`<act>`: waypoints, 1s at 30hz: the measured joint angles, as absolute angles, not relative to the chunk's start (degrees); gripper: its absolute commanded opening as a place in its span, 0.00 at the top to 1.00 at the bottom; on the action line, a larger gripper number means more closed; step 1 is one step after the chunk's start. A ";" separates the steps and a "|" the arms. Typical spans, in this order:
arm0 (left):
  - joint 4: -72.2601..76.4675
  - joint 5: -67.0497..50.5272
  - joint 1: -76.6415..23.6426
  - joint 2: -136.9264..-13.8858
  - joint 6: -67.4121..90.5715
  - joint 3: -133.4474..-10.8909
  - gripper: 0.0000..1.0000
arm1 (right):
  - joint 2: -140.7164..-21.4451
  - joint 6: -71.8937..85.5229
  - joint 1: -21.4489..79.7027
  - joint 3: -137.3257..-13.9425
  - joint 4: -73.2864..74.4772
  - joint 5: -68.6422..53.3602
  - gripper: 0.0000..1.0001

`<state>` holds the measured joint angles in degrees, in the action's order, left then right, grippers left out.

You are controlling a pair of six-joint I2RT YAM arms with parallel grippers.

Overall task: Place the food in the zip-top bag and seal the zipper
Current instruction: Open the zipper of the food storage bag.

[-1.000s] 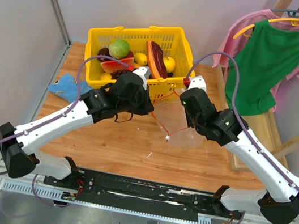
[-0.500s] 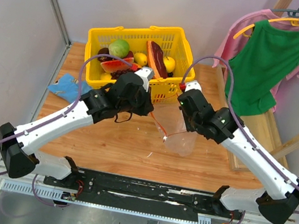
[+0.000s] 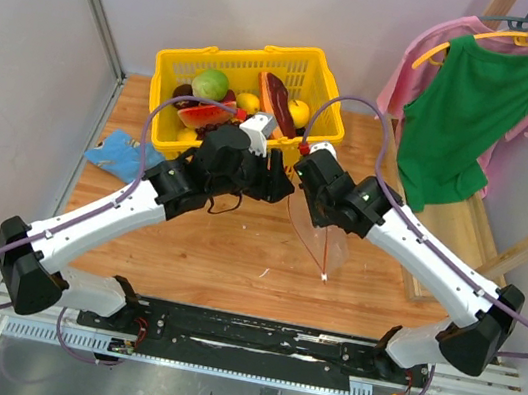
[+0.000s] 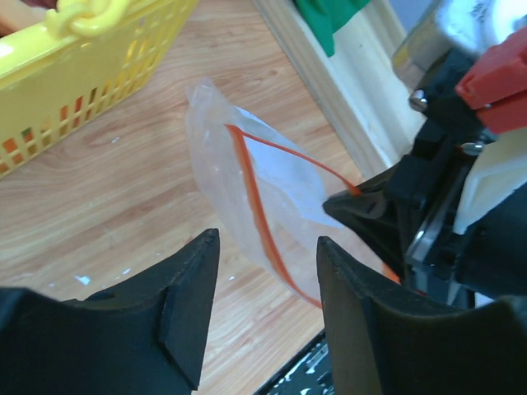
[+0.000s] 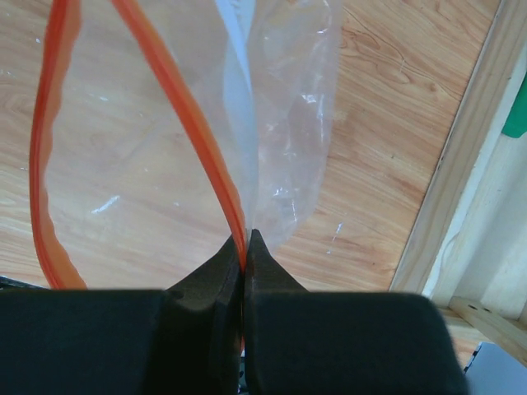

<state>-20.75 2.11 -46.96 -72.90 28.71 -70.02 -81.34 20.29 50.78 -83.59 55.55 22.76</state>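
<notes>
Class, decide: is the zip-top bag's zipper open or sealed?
Open. The zipper splits into two strips bowed apart; the right gripper pinches it.

top: sitting high at the near side, looking down over the whole table (image 3: 234, 253) and basket (image 3: 237, 53)
left wrist: hanging in close, peeking past its fingers (image 4: 185, 304) at the bag (image 4: 288, 177)
right wrist: sitting right up against the bag, facing down at the table
shared: all three are catching the bag; top and left wrist are both getting the basket too

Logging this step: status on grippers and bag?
Right gripper shut on zipper, zip-top bag mouth open. Left gripper open, facing bag mouth. Food in yellow basket, none bagged. Nothing blocking.
</notes>
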 measured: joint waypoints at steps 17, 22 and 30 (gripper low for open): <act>-18.81 1.85 -46.57 -76.01 31.46 -67.85 0.37 | -81.95 21.67 48.56 -84.07 55.09 20.21 0.99; -20.14 1.78 -44.58 -76.58 30.79 -69.56 0.32 | -81.19 21.26 44.45 -83.72 54.57 18.96 0.99; -19.29 -0.34 -34.37 -78.85 29.47 -79.88 0.26 | -79.88 18.68 39.99 -83.57 53.69 16.34 0.99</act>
<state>-19.29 -0.34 -34.37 -78.85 29.47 -79.88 -79.88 18.68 39.99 -83.57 53.69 16.34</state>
